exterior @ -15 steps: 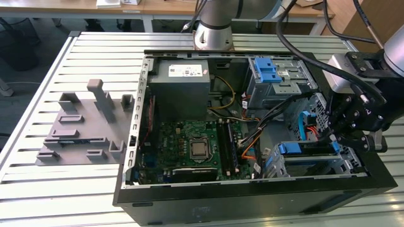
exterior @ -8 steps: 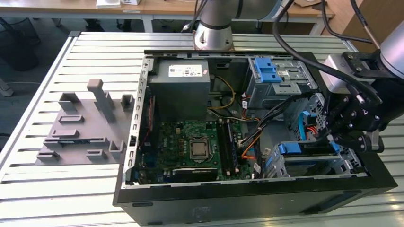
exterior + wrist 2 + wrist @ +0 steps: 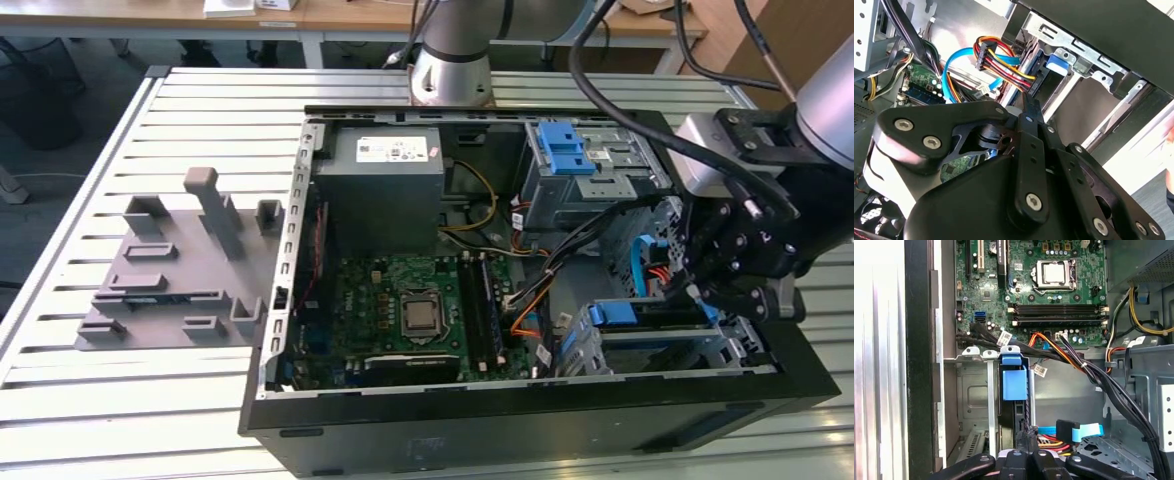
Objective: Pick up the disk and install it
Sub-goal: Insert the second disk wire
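The disk point(image 3: 630, 314), in its blue carrier, sits edge-up in the lower drive cage point(image 3: 721, 345) at the front right corner of the open computer case. In the first wrist view its blue tab point(image 3: 1014, 382) stands between the cage's metal rails. In the second wrist view the carrier's blue end point(image 3: 1056, 62) shows inside the cage. My gripper point(image 3: 687, 290) hangs just above and to the exterior view's right of the disk. Its black fingers are shut together in both wrist views point(image 3: 1026, 102) point(image 3: 1026, 456), right at the disk's near end.
Bundled cables point(image 3: 1064, 347) and a blue flat cable point(image 3: 954, 70) cross close to the fingers. The motherboard point(image 3: 414, 310), grey power-supply box point(image 3: 380, 185) and upper cage with a blue bracket point(image 3: 567, 150) fill the case. A grey fixture point(image 3: 174, 270) lies on the slatted table.
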Controlling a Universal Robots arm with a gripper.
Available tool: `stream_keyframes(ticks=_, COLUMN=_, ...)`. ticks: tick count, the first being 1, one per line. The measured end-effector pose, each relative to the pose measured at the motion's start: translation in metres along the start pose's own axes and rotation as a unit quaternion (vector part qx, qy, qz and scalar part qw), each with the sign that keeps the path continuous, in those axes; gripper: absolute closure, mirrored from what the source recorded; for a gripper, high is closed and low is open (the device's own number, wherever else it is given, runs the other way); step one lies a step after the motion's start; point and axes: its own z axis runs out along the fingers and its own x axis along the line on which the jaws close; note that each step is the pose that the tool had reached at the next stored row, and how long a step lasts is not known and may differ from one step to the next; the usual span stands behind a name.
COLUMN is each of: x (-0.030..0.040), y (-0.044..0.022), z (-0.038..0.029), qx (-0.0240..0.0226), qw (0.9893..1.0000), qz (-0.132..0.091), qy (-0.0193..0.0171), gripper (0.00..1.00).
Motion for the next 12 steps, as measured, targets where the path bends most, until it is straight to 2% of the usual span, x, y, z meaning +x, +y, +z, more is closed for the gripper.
stream_keyframes(ticks=6, x=-0.0002, y=0.0007, z=-0.0041, qx=0.0001, qw=1.0, qz=-0.006, qy=0.0002, gripper=0.89)
stream_keyframes(ticks=12, x=-0.0002, y=0.0012, z=-0.0046, qx=0.0007, qw=1.0, qz=-0.007, qy=0.0002, gripper=0.89)
